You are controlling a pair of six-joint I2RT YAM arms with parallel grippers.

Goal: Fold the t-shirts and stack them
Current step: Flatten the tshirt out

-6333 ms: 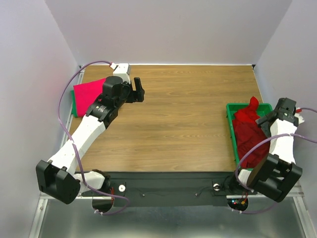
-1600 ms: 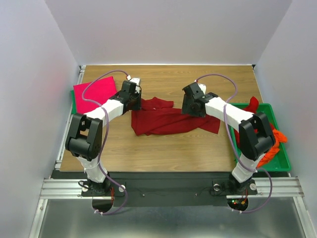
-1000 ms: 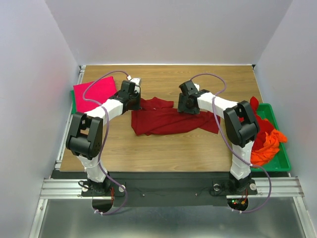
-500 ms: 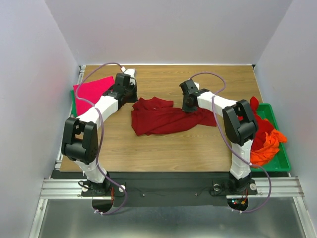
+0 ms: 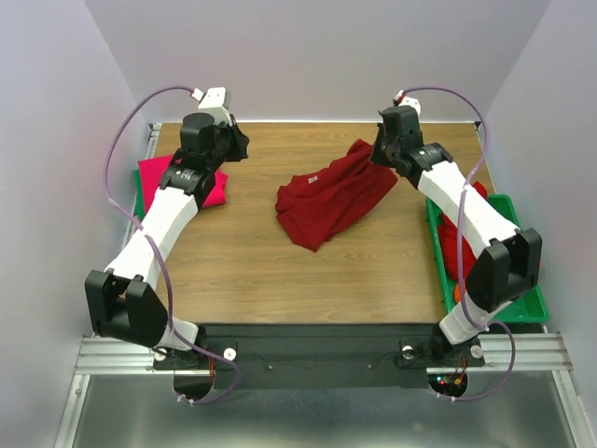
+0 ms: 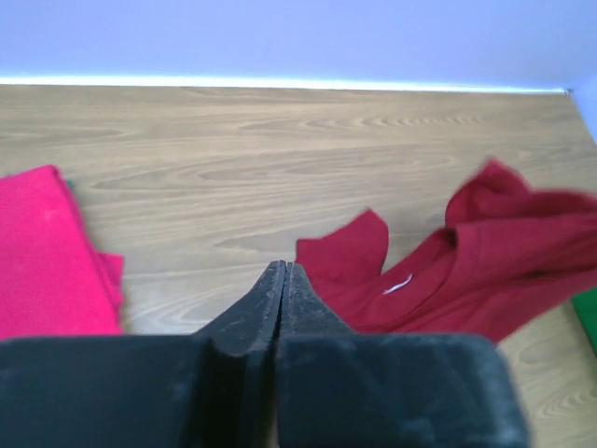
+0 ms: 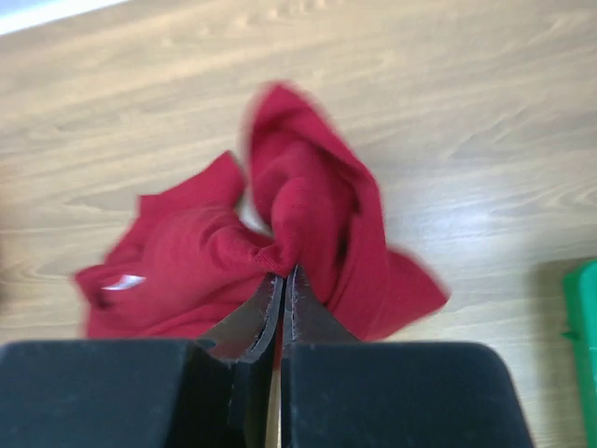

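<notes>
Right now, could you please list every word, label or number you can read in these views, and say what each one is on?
No legible text in any view.
The white neck label inside the dark red t-shirt: too small and blurred to read.
The pink t-shirt: plain, no print visible.

No legible text, brand, number or sign in any view. White neck tag (image 6: 398, 283) on dark red shirt (image 6: 485, 271): too small to read.
</notes>
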